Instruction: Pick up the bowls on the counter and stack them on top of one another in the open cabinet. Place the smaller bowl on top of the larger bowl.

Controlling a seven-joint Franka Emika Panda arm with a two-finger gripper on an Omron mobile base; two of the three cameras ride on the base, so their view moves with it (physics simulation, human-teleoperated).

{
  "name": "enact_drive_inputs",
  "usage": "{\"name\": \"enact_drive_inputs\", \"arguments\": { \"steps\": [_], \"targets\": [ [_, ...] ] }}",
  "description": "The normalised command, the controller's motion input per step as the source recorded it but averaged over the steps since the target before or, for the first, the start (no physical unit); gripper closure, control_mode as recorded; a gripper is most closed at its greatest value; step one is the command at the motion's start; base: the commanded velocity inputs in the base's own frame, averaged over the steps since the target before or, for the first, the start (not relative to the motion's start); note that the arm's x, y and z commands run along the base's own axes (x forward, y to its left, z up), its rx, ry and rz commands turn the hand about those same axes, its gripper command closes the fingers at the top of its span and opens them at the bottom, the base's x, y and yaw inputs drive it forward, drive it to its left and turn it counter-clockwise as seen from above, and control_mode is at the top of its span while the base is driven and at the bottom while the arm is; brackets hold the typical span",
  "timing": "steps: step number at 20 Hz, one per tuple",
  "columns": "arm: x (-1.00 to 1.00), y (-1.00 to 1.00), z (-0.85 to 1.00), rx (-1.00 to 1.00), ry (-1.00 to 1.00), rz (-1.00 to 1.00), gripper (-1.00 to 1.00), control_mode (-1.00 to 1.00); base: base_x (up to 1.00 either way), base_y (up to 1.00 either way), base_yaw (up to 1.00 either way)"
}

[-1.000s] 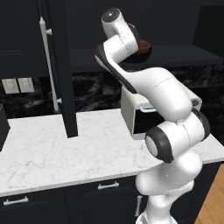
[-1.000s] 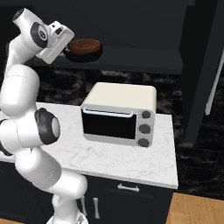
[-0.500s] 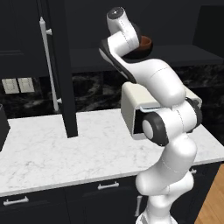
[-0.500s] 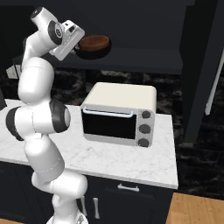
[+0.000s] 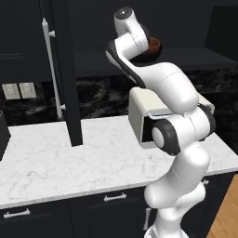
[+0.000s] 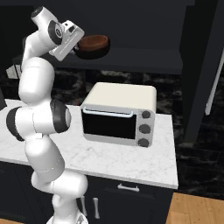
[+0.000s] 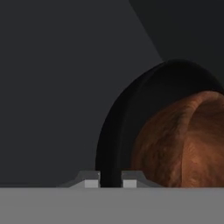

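Observation:
The smaller bowl (image 6: 93, 43), reddish-brown, sits inside the larger black bowl, which hangs level just above the dark shelf of the open cabinet (image 6: 140, 61). My gripper (image 6: 80, 45) is shut on the larger bowl's near rim. In the hand view the fingertips (image 7: 92, 183) straddle the larger bowl's dark rim (image 7: 114, 144), with the brown bowl inside (image 7: 175, 144) to the right. In the left base view the smaller bowl (image 5: 154, 45) peeks out behind the raised arm, over the shelf (image 5: 200, 58). The larger bowl is under the smaller one. The counter (image 5: 69, 162) lies below.
A cream toaster oven (image 6: 118, 113) stands on the counter (image 6: 131, 159) under the shelf. The tall open cabinet door (image 5: 69, 83) with its silver bar handle (image 5: 51, 69) hangs left of the arm. The other door (image 6: 203, 65) is on the right. Black drawers run under the counter.
The arm has straightened up and carried the bowls slightly further toward the cabinet shelf. The grip on the rim has stayed the same.

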Motion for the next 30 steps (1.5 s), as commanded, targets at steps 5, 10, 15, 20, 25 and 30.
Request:
{"name": "enact_drive_inputs", "arguments": {
  "steps": [5,10,15,20,25,30],
  "targets": [
    [0.0,0.0,-0.01,0.0,0.0,0.0,1.0,-1.0,0.0,0.0,0.0],
    [0.19,-0.07,0.0,0.0,0.0,0.0,1.0,-1.0,0.0,0.0,0.0],
    [0.26,0.0,0.0,0.0,0.0,0.0,-1.0,-1.0,0.0,0.0,0.0],
    [0.16,-0.12,0.03,0.0,0.0,0.01,-1.0,-1.0,0.0,0.0,0.0],
    [0.01,-0.18,0.25,0.0,-0.02,0.0,-1.0,-1.0,0.0,0.0,0.0],
    [-0.02,0.0,0.27,0.0,-0.07,0.01,-1.0,-1.0,0.0,0.0,0.0]
  ]
}}
